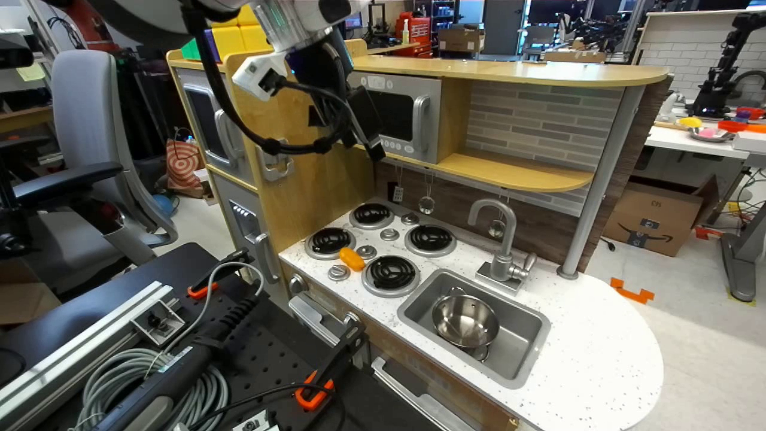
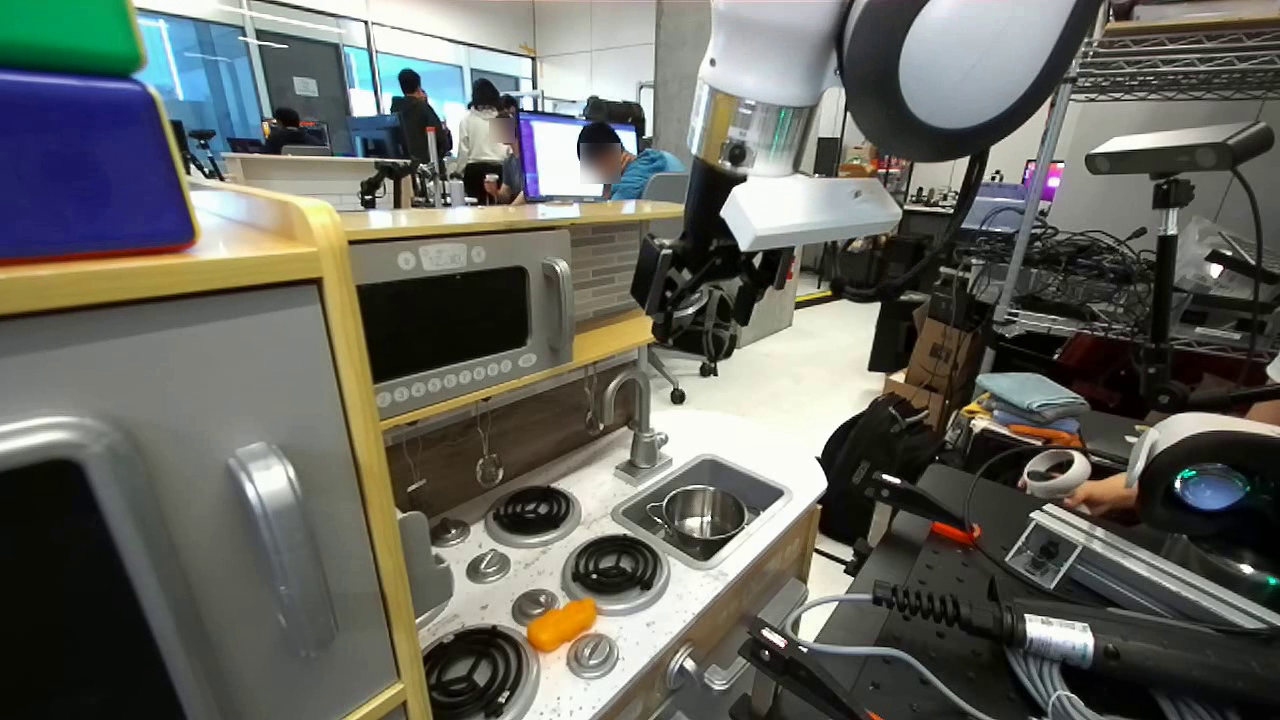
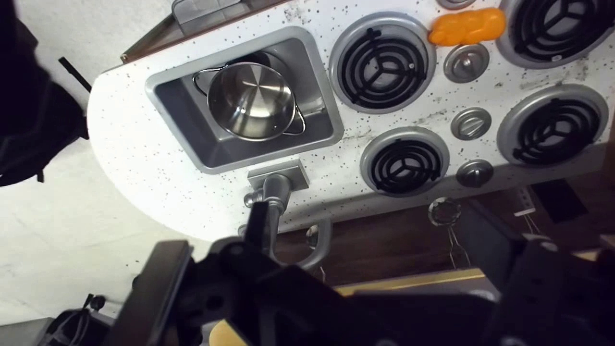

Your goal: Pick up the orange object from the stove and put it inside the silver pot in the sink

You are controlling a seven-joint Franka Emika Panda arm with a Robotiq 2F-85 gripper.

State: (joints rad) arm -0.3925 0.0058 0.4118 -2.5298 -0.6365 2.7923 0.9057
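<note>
Foremost in the wrist view, the dim gripper (image 3: 341,230) hung spread, apparently holding nothing. The orange object (image 1: 352,259) lay on the stove (image 1: 392,275); the silver pot (image 1: 465,322) sat in the sink (image 1: 519,338). I judged grasp, carry and release all undone.

Coloured plain orange on the object (image 3: 468,26), bright silver on the pot (image 3: 252,101), plain grey on the sink (image 1: 516,340) and the faucet (image 1: 502,266). Speckled dark over white across the countertop (image 1: 598,341), ringed black on grey at the burners (image 3: 383,69). Striped in mixed greys along the tiles (image 1: 538,114), honey yellow on the shelf (image 1: 514,172), and yellow, green and blue on the blocks (image 1: 236,39).
</note>
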